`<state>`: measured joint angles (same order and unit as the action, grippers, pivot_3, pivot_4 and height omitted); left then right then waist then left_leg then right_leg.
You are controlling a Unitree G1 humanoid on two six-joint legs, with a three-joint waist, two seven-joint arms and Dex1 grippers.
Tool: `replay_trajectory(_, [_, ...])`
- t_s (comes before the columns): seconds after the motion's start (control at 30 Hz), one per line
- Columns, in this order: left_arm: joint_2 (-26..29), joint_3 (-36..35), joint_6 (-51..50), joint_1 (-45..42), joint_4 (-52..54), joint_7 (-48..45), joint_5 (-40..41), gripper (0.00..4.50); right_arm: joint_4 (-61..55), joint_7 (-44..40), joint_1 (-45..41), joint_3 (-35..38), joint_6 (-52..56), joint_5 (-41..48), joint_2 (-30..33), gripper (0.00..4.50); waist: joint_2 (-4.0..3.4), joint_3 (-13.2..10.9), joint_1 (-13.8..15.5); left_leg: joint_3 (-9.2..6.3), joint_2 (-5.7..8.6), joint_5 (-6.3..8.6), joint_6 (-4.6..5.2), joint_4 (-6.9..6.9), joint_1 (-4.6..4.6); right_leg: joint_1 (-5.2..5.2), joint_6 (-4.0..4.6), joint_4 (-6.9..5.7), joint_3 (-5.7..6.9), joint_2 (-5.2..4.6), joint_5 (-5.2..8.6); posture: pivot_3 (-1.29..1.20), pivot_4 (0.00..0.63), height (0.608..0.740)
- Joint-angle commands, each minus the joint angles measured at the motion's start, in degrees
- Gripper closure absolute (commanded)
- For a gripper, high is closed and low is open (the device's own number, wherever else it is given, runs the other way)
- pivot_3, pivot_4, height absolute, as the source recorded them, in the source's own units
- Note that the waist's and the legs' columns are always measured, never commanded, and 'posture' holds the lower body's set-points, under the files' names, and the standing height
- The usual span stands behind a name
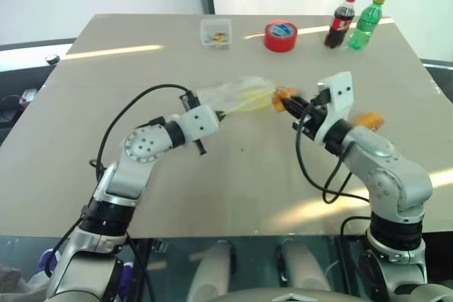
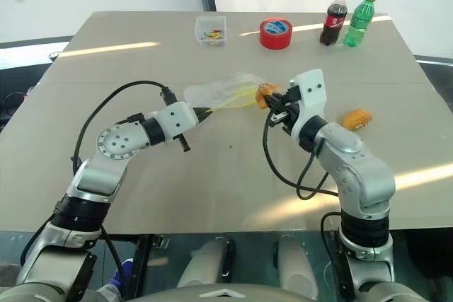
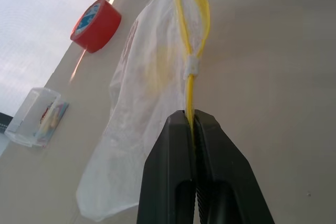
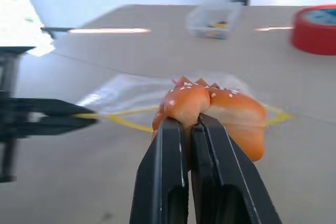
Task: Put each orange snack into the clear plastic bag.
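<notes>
The left gripper (image 3: 192, 121) has its jaws fully closed on the yellow strip of the clear plastic bag (image 1: 237, 95), holding the bag raised above the surface (image 1: 233, 182) at mid-table. In the left wrist view the yellow strip parts into a narrow loop beyond the jaws, so the mouth appears only slightly open.

The right gripper (image 4: 191, 121) has its jaws clamped on one orange snack (image 4: 210, 111), pinching its near edge; the snack bears pale speckles on top. In the head views this snack (image 2: 267, 96) is carried just right of the bag's yellow strip, close to the mouth. The second orange snack (image 2: 357, 117) lies on the surface to the right, beyond the right forearm, well apart from the bag.

Step in hand: insertion of the first snack. It is lifted and presented at the bag, but not yet inside.

Next move, as judged: guide the snack leftward through the yellow loop, then part the right jaws only once the snack is past the strip. The opening looks tight against the snack's width; a misaligned approach may push the strip shut or knock the bag aside. The left grip should hold steady throughout.
</notes>
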<state>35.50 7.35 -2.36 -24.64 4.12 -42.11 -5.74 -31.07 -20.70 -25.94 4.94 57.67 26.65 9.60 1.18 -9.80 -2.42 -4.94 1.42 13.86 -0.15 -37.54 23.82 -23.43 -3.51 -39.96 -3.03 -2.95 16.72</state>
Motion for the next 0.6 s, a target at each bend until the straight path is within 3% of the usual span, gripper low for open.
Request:
replay_trajectory(0.03, [-0.11, -1.46, 1.46, -1.20, 3.52, -0.39, 2.17, 4.50, 1.03, -0.13, -0.90, 1.34, 0.03, 3.61, -0.93, 4.45, 0.00, 0.00, -0.06, 0.00, 0.00, 0.00, 0.00, 0.00, -0.01, 0.00, 0.00, 0.00, 0.00, 0.00, 0.00, 0.00, 0.150, 0.740])
replay_trajectory(0.5, [1.33, -1.10, 5.96, 0.69, 5.34, -2.96, 4.89, 4.50, 12.48, -3.26, -4.65, 1.01, -2.60, 8.01, -0.51, 4.45, 0.00, 0.00, -0.07, 0.01, 0.00, -0.01, -0.02, 0.00, -0.01, -0.02, 0.00, 0.00, -0.01, 0.00, 0.00, 0.00, 0.150, 0.740])
replay_trajectory(0.6, [1.54, -1.20, 6.31, 0.39, 4.92, -3.59, 5.16, 4.50, 13.74, -2.11, -4.67, 4.35, -2.08, 12.17, -3.17, 4.45, 0.00, 0.00, -0.11, 0.01, 0.00, -0.01, -0.01, 0.00, -0.01, -0.02, 0.00, 0.00, -0.01, 0.00, 0.00, 0.00, 0.150, 0.740])
